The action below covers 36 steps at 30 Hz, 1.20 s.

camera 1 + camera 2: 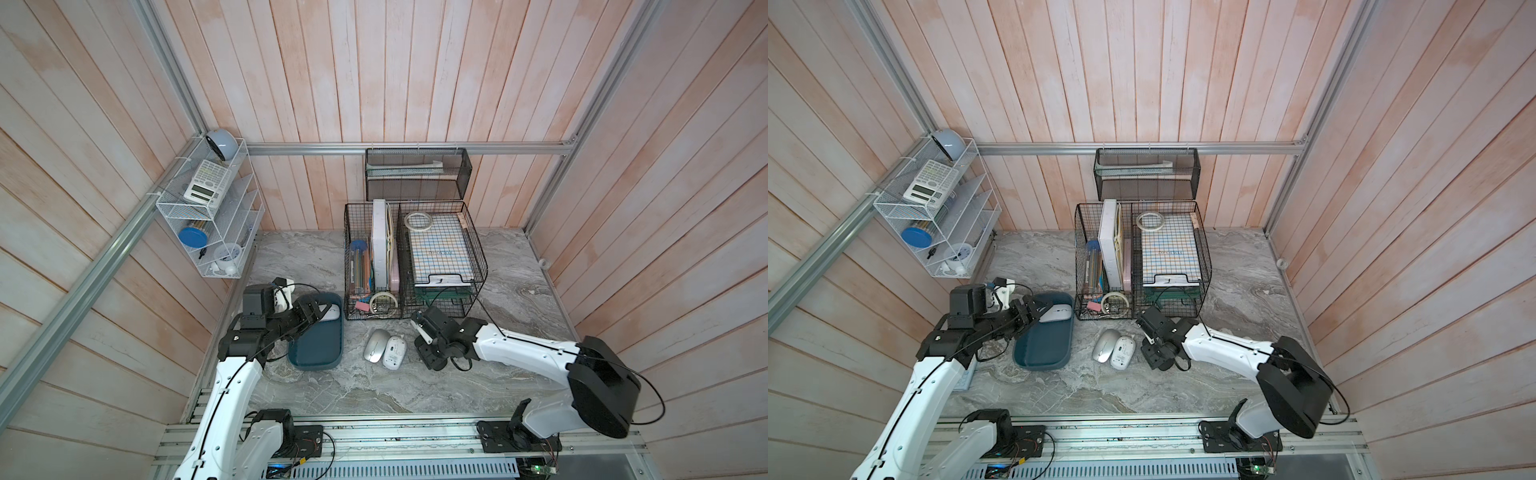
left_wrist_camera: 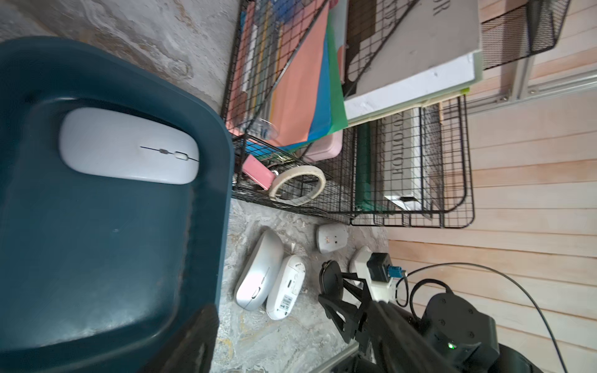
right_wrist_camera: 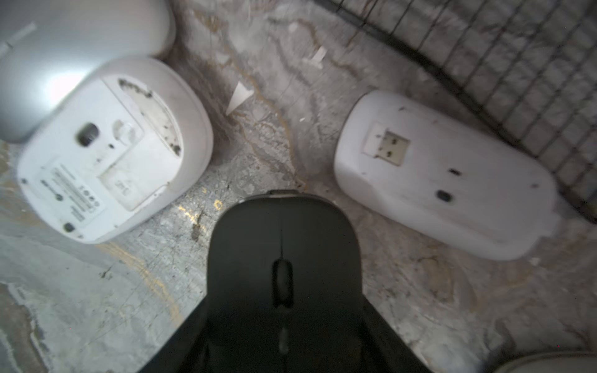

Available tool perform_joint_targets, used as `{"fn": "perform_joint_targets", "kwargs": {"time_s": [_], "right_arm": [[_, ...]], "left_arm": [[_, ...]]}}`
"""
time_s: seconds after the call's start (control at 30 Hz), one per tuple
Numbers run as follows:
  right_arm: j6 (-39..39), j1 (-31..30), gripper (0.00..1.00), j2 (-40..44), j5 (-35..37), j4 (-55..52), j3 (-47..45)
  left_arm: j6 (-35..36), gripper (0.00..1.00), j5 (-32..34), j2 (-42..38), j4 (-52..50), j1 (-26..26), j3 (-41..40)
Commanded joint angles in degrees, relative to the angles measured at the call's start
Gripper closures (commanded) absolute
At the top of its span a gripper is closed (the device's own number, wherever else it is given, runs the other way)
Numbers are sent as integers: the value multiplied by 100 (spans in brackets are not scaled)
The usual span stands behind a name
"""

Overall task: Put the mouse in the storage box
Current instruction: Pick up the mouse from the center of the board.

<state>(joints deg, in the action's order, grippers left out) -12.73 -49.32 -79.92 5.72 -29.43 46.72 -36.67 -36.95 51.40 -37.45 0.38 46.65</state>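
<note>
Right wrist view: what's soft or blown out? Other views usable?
Right wrist view: the near black mouse is soft, and the silver mouse is blurred with a white glare patch. Left wrist view: the white mouse in the storage box is sharp. Both top views: sharp and evenly lit.

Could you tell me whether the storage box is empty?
No, a white mouse lies inside the box, near one end.

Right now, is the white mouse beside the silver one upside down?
Upside down: the white mouse shows its label and sensor hole facing up.
</note>
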Motion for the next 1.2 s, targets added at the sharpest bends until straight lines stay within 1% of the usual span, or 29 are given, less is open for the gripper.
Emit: {"fn": "perform_joint_targets", "kwargs": {"time_s": [0.0, 0.1, 0.13, 0.17, 0.23, 0.3, 0.37, 0.43, 0.53, 0.67, 0.77, 1.03, 1.1, 1.17], "right_arm": [[273, 81, 39, 800, 205, 190, -264], [183, 81, 41, 1650, 263, 747, -709], [213, 85, 40, 1903, 153, 1003, -887], [398, 85, 40, 2193, -78, 1358, -1139], [562, 23, 40, 2724, -400, 2038, -1639], [763, -110, 41, 3230, -699, 2673, -2089], [1009, -275, 42, 3544, -873, 2973, -2323], [1177, -404, 42, 3658, -1003, 3072, -2405], [1403, -624, 42, 3536, -1232, 3049, -2346], [1562, -862, 42, 3303, -1366, 2998, -2231], [1615, -973, 42, 3216, -1411, 2996, -2185], [1602, -1016, 41, 3303, -1477, 3027, -2192], [1611, -1018, 41, 3321, -1458, 3022, -2202], [1610, -1019, 41, 3308, -1472, 3022, -2204]], "left_arm": [[-235, 22, -844, -36, 406, 15, -118], [-350, 22, -1145, -48, 656, -76, -243], [-367, 22, -1209, -48, 723, -170, -268], [-385, 22, -1218, -40, 776, -366, -263], [-402, 22, -1051, -8, 800, -903, -186], [-436, 22, -687, 92, 833, -1600, -75], [-535, 22, -478, 207, 1028, -2159, -55], [-719, 22, -362, 333, 1388, -2619, -107], [-938, 23, -220, 706, 1947, -3310, -155], [-748, 24, 139, 1241, 1891, -4079, 78], [-725, 25, 273, 1493, 2014, -4402, 137], [-845, 30, 212, 2079, 2548, -4868, 88], [-892, 33, 50, 2262, 2771, -4948, 44], [-929, 36, 61, 2435, 2876, -5016, 13]]}}
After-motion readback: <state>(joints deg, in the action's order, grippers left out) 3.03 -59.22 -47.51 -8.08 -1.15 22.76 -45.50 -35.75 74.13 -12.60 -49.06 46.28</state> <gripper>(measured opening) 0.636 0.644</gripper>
